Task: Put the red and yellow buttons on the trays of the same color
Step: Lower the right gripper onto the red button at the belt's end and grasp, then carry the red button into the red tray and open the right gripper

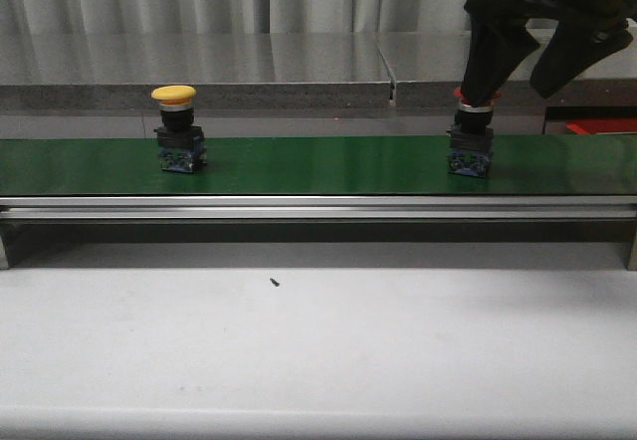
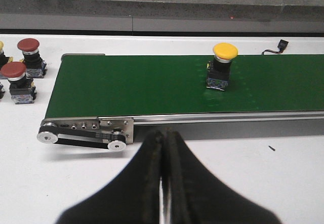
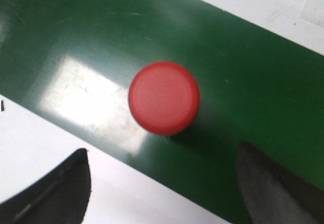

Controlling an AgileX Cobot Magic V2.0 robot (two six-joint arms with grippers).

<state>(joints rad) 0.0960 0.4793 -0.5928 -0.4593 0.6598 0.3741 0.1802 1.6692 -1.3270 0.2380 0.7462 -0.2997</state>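
Right gripper (image 1: pixel 518 82) is over the red button (image 1: pixel 470 131), fingers (image 3: pixel 55 193) spread wide, released, one on each side of the cap and not touching it. Red button stands upright on the green belt (image 1: pixel 328 164), toward the belt's right end in the front view. Yellow button (image 1: pixel 177 126) stands upright on the same belt toward its left end, well apart from the red one. Left gripper (image 2: pixel 163 183) hangs over the white bench (image 2: pixel 228 183) just off the belt's near edge, fingers clenched together, holding nothing. Two more red buttons (image 2: pixel 23 62) stand on the bench beyond the belt's roller end. Trays: only a red edge (image 1: pixel 597 124) shows at far right; cannot tell more.
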